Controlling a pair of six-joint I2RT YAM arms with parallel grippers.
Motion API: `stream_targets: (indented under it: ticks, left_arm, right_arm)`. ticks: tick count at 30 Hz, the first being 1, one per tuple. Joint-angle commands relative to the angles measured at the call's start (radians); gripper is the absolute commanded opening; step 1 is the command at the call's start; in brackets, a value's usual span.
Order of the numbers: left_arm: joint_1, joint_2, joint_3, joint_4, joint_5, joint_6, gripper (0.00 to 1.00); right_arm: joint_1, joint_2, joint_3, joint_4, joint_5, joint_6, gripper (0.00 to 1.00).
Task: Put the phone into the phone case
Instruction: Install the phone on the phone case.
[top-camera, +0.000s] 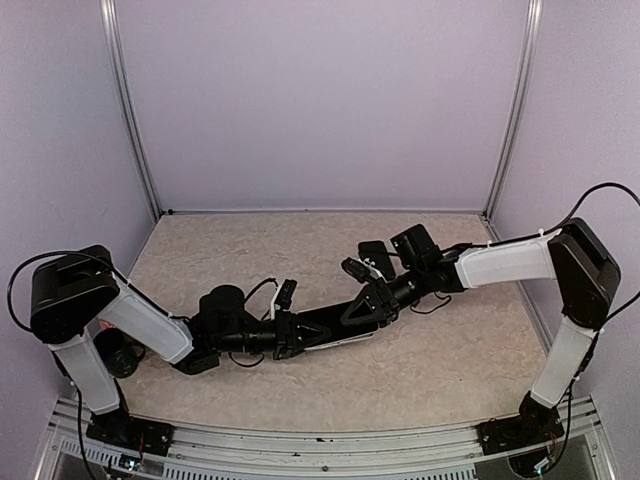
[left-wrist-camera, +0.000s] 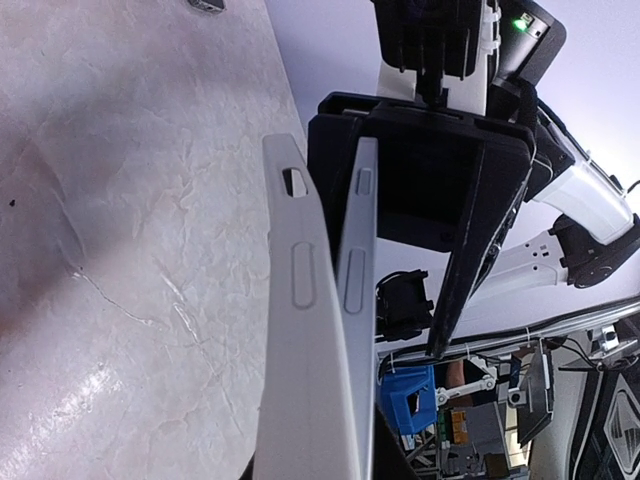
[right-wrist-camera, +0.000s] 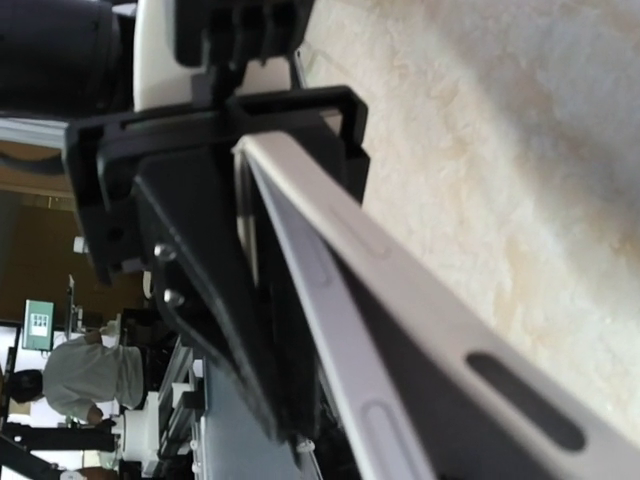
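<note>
Two arms, both low and stretched inward, wrists meeting mid-table (top-camera: 450, 370). One phone case (left-wrist-camera: 300, 330), pale, held off the surface between them. One phone (left-wrist-camera: 357, 250), its edge against the case wall; seating unclear. Left gripper (top-camera: 290, 335) clamps the case's near end. Right gripper (top-camera: 372, 305): fingers apart around the far end.

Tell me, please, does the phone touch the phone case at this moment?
Touching. In the left wrist view the phone and the phone case lie edge against edge near the camera and spread apart only toward the far end.
</note>
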Motion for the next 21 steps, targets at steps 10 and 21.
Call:
stream_targets:
  ticks: [10,21]
  left_arm:
    - [0.012,-0.054,0.001,0.057,-0.013,0.014,0.11]
    - [0.01,-0.037,0.009,0.029,-0.018,0.016,0.21]
  right_arm:
    - [-0.052,-0.126,-0.036,-0.109,0.053,-0.041,0.5]
    - [-0.049,-0.151,-0.09,0.125,-0.052,0.117,0.48]
